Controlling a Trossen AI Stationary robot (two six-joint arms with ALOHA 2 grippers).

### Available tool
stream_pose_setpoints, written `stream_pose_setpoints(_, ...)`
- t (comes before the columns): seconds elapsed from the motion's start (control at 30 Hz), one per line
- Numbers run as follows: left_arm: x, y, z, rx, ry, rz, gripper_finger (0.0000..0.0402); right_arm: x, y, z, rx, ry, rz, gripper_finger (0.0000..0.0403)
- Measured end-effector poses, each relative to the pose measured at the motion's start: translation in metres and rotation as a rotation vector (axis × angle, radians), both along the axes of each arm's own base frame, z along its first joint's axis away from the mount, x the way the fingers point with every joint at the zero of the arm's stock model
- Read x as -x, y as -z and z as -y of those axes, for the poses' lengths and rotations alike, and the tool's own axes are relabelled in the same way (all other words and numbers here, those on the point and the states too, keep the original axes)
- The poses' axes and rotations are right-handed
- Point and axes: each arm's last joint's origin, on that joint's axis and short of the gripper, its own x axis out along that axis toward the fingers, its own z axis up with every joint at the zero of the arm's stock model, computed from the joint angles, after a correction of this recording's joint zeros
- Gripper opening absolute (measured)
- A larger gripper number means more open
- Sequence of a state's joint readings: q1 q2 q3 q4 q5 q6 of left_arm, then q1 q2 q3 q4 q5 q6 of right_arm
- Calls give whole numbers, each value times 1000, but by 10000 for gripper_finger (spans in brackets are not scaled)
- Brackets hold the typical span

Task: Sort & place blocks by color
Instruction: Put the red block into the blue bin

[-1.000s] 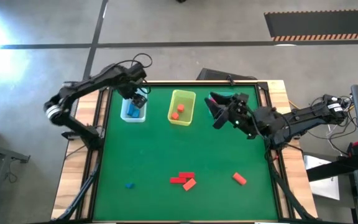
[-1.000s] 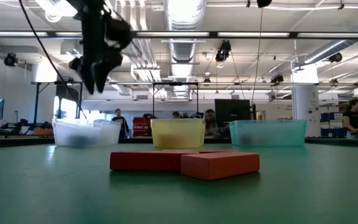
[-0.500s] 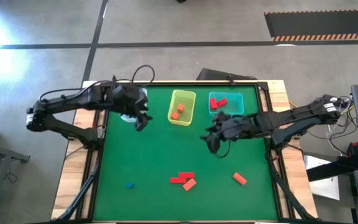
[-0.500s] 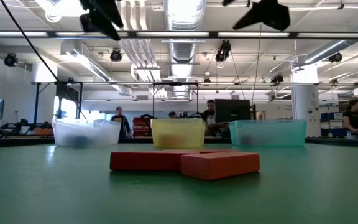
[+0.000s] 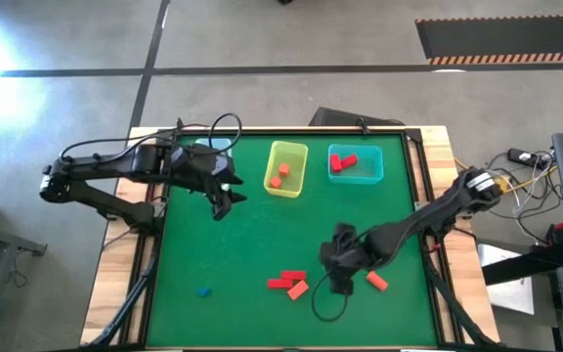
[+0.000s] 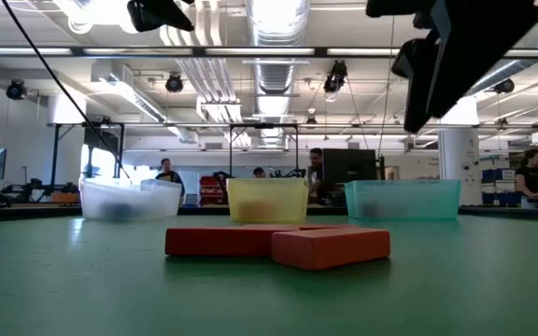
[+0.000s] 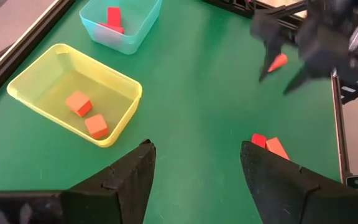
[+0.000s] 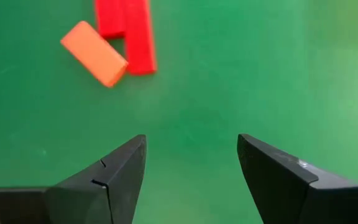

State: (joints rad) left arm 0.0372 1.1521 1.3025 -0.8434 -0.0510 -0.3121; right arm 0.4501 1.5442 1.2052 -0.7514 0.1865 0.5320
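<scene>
On the green counter (image 5: 262, 235), the right gripper (image 5: 340, 279) hangs low over the near half, at about 5 o'clock from the centre, its fingers spread wide and empty. It sits between the cluster of red and orange blocks and a lone orange block (image 5: 376, 282) lying at its 3 o'clock. That cluster is two red bars (image 8: 129, 31) lying side by side with an orange bar (image 8: 94, 53) touching them. The left gripper (image 5: 225, 200) hovers at roughly 10 o'clock from the centre, also wide open and holding nothing, just beside the yellow bin (image 5: 285, 169). The yellow bin holds two orange cubes (image 7: 86, 114). The teal bin (image 5: 356, 163), at 1 o'clock, holds red blocks (image 5: 342, 161). A small blue block (image 5: 203, 291) lies alone near the counter's front edge at 7 o'clock, well apart from everything else. The clear bin (image 6: 131, 199) stands at the far side beside the yellow one; its contents cannot be made out.
</scene>
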Motion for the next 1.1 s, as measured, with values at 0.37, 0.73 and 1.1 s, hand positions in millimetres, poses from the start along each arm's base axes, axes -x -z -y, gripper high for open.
stream_pose_setpoints(0.37, -1, 1, 0, -4, 3, -7, 219, -48, 63, -22, -27, -46, 100, 241)
stream_pose_setpoints(0.73, -1, 1, 0, -8, 7, -9, 219, -65, 82, -14, 23, -49, 105, 241)
stream_pose_setpoints(1.1, -1, 2, 0, -3, 3, -9, 219, -74, 84, 2, 30, -48, 137, 241)
